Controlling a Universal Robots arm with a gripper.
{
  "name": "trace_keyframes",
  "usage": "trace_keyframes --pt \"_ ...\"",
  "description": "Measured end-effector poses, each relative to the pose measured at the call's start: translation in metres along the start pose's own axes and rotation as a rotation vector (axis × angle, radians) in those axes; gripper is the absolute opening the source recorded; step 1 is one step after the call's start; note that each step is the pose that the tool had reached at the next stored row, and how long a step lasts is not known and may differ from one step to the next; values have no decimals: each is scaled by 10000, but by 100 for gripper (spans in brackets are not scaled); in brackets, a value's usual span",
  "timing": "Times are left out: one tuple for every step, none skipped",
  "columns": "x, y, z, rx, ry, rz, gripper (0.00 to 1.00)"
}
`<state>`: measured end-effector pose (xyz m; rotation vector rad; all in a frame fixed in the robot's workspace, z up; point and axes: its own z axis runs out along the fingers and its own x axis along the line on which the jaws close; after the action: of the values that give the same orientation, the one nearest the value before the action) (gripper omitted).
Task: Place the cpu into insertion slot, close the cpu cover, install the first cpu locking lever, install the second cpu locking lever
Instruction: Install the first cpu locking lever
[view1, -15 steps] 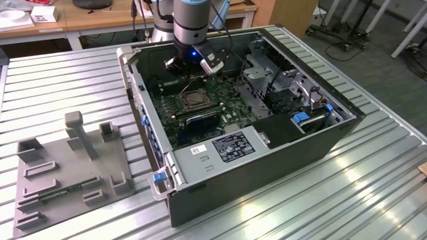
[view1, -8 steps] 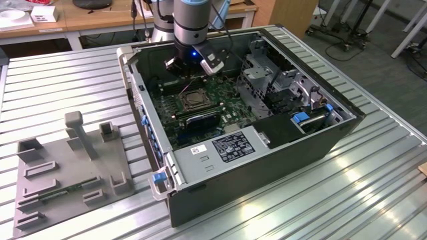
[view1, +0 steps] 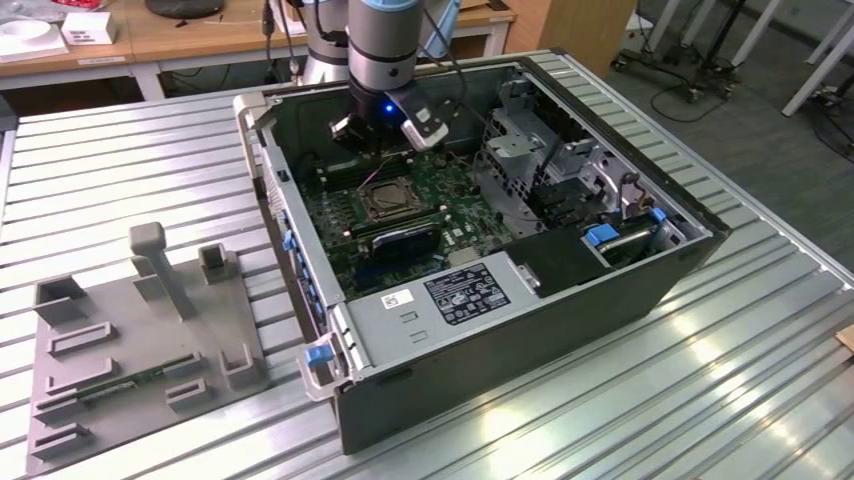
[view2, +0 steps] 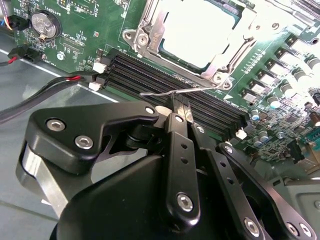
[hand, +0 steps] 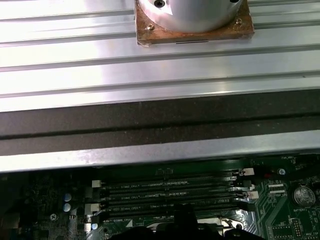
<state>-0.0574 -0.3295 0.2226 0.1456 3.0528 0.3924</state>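
Note:
In the second wrist view the cpu (view2: 200, 32) lies flat in the insertion slot (view2: 222, 75), its pale top showing through the cut-out of the cpu cover (view2: 150, 30), which is down over it. A thin wire locking lever (view2: 155, 93) runs along the socket's near side, above the black memory slots (view2: 145, 75). My gripper (view2: 180, 109) is shut, and its black fingertips (view2: 186, 111) touch the lever's middle. In the exterior view the gripper (view1: 378, 158) hangs inside the computer case just behind the socket (view1: 387, 197).
Walls of the open case (view1: 534, 330) ring the green motherboard; a metal drive cage (view1: 534, 160) stands at the exterior view's right. Black cables (view2: 40, 92) and a coin battery (view2: 42, 22) lie beside the socket. A grey fixture plate (view1: 134, 340) sits on the ribbed table.

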Motion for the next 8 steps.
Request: trace_keyframes --pt "0 -3 -1 -4 0 1 11" --pt "0 -4 -1 -6 0 2 11" --pt "0 -5 -1 -7 0 2 11" --pt "0 -5 -2 -6 1 2 11" --pt "-1 -6 -1 -7 1 1 11" --pt "0 -7 2 -10 0 1 11" --pt "0 -8 6 -10 0 1 11" --pt "0 -10 12 -8 1 1 11"
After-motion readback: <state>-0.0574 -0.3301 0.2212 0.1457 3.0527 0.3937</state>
